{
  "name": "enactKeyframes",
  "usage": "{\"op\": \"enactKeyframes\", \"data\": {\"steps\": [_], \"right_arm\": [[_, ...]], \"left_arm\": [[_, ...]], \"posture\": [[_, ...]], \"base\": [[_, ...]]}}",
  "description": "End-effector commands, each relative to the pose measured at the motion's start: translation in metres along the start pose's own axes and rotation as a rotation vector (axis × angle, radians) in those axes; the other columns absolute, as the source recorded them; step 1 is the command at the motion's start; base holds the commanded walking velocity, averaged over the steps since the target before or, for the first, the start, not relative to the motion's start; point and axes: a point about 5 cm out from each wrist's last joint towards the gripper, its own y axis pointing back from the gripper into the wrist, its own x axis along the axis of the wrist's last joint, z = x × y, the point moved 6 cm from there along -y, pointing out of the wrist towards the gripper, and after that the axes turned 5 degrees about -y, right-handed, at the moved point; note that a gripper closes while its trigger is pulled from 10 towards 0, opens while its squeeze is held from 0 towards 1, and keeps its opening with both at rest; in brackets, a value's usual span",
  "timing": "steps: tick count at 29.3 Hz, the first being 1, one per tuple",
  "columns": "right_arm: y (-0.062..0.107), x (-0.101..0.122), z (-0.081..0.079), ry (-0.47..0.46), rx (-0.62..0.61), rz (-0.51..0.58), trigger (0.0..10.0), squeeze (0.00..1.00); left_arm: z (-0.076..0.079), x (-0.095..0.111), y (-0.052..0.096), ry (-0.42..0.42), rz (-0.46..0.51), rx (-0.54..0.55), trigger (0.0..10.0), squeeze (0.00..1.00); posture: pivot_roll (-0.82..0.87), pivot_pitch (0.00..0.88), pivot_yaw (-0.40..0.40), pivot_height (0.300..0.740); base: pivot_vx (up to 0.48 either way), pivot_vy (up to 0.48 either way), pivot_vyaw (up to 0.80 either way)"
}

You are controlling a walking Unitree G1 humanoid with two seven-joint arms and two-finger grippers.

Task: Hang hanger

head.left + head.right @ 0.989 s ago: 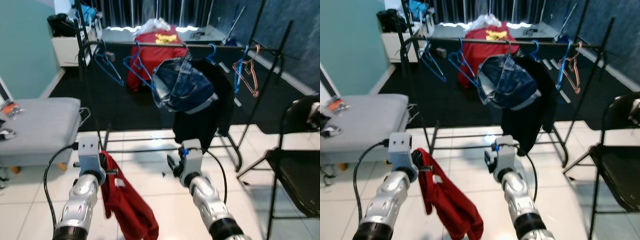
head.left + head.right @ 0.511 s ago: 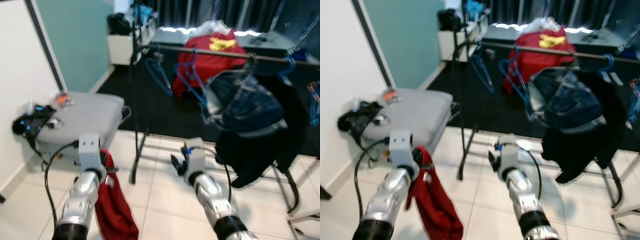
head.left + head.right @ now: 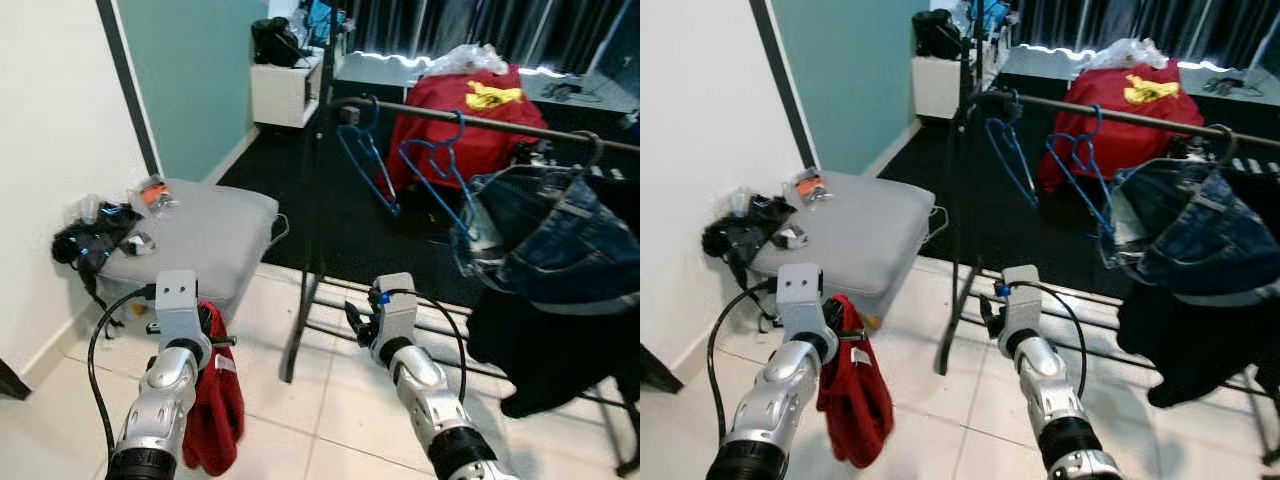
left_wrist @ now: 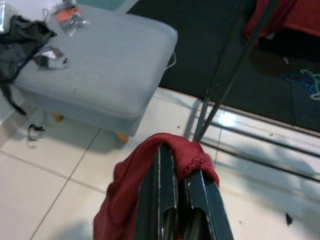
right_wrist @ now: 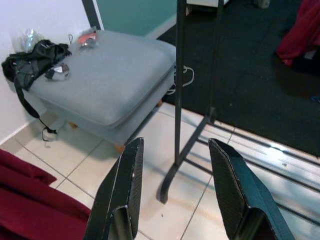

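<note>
Left pincer (image 4: 181, 200) apparently clamps red garment (image 3: 212, 410) low.

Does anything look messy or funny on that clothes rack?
Yes. The jeans are bunched in a lump on a hanger below the rail rather than hanging straight, beside two empty blue hangers. The left tool grips a red garment with no hanger showing.

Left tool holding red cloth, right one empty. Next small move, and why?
Probably turn right toward the rack rail. The left tool is shut on the red garment, the right tool is open, and the blue hangers hang off to the right, past both arms.
</note>
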Motion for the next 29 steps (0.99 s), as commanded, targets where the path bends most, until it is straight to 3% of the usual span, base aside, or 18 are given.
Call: {"op": "enactKeyframes", "data": {"steps": [1, 7, 10, 17, 19, 29], "right_arm": [[-0.001, 0.007, -0.002, -0.006, 0.000, 0.034, 10.0, 0.00], [-0.002, 0.011, 0.003, -0.016, -0.025, 0.046, 10.0, 0.00], [-0.002, 0.016, 0.004, -0.030, -0.027, 0.062, 10.0, 0.00], [-0.002, 0.035, -0.002, -0.007, 0.006, 0.133, 10.0, 0.00], [-0.002, 0.057, -0.019, 0.047, 0.074, 0.222, 10.0, 0.00], [0.008, 0.094, -0.036, 0.102, 0.122, 0.406, 10.0, 0.00]], "left_arm": [[0.003, 0.004, 0.001, 0.001, 0.019, -0.018, 10.0, 0.00], [0.011, 0.004, 0.001, -0.003, 0.022, -0.043, 10.0, 0.00], [0.012, 0.005, 0.001, -0.003, 0.023, -0.047, 10.0, 0.00], [0.012, 0.006, 0.000, -0.007, 0.025, -0.049, 10.0, 0.00], [0.010, 0.006, -0.001, -0.004, 0.024, -0.043, 10.0, 0.00], [0.013, 0.005, 0.000, -0.004, 0.021, -0.052, 10.0, 0.00]], "posture": [[0.01, 0.000, -0.023, 0.740], [0.00, 0.000, -0.021, 0.740], [0.00, 0.000, -0.019, 0.740], [0.00, 0.000, -0.019, 0.740], [-0.02, 0.000, -0.010, 0.740], [-0.02, 0.000, -0.013, 0.740]], "base": [[0.334, 0.000, 0.00], [0.337, 0.000, 0.00], [0.341, 0.000, -0.80], [0.345, 0.000, -0.11], [0.345, 0.000, 0.00], [0.344, 0.000, 0.00]]}}
